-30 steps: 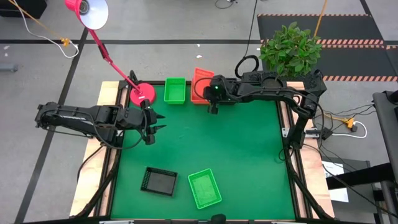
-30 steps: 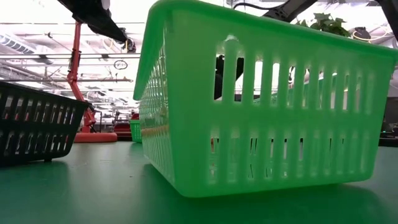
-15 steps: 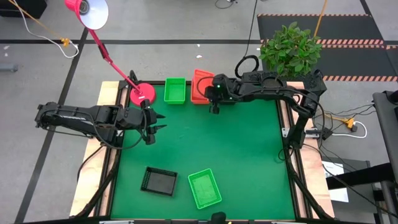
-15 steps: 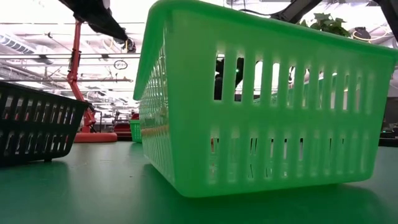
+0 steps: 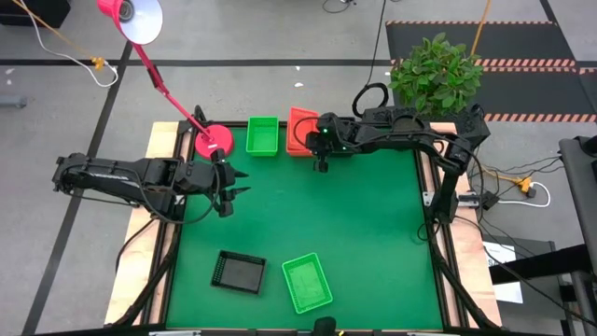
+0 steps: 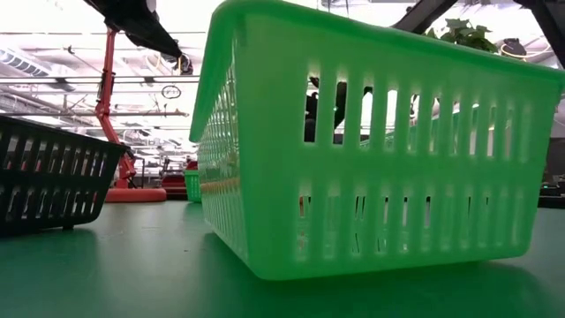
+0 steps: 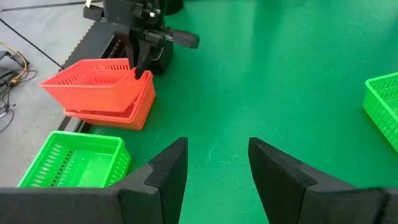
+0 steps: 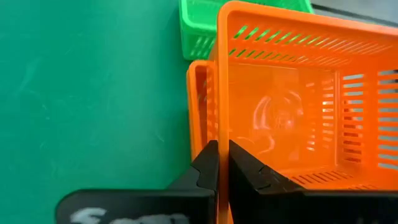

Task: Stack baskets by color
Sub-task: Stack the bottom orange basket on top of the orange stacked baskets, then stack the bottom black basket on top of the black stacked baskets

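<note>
Orange-red basket (image 7: 93, 81), top centre of the high view, is pinched by its wall in the right gripper (image 8: 222, 163), hanging tilted just above the orange-red stack (image 7: 118, 111). It should be levelled and squared before lowering. Left gripper (image 7: 217, 163) waits spread, centre-left.

1. Robotics lab/workshop: two dark arms bolted to a wood-framed desk (image 5: 160, 140) w/ green mat.
2. Bare concrete floor (image 5: 280, 28), striped hazard tape (image 5: 448, 25), loose cables (image 5: 518, 187).
3. Open industrial ceiling w/ strip lights (image 6: 53, 66) beyond the desk.
</note>
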Controlling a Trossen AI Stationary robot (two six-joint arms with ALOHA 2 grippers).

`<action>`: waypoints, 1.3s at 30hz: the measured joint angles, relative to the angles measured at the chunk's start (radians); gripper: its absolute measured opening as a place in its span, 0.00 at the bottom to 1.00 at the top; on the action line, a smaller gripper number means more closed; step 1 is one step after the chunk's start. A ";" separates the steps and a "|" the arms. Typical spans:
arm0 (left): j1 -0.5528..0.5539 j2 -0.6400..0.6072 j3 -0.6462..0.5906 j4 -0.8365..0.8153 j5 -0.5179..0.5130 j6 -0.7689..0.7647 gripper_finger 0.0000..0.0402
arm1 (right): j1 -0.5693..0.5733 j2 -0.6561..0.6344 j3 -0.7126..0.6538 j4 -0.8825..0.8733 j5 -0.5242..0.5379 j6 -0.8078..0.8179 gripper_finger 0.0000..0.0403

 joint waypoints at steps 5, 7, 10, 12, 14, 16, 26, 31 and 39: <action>0.000 0.000 0.000 0.000 0.000 0.003 0.43 | 0.000 0.000 0.000 0.000 0.030 -0.018 0.05; 0.000 0.000 0.000 0.000 0.000 0.003 0.43 | 0.000 0.000 0.000 0.001 0.032 -0.020 0.08; 0.000 0.000 0.000 0.000 0.000 0.006 0.43 | 0.000 0.000 0.000 0.001 0.029 -0.023 0.13; 0.000 0.000 0.000 0.000 0.000 0.006 0.43 | 0.000 0.000 0.000 0.005 0.029 -0.023 0.17; 0.000 0.000 0.000 0.000 0.000 0.007 0.43 | 0.000 0.000 0.000 0.006 0.029 -0.023 0.21; 0.000 0.000 0.000 0.000 0.000 0.007 0.43 | 0.000 0.000 0.000 0.008 0.029 -0.023 0.26; 0.000 0.000 0.000 0.000 0.000 -0.019 0.43 | 0.029 -0.072 0.000 -0.014 0.028 0.048 0.41; -0.004 0.000 0.000 -0.004 0.001 -0.078 0.43 | 0.092 -0.158 0.001 -0.090 0.028 0.088 0.42; -0.078 0.000 0.000 -0.009 0.005 -0.084 0.43 | 0.242 -0.284 0.001 -0.287 0.028 0.186 0.42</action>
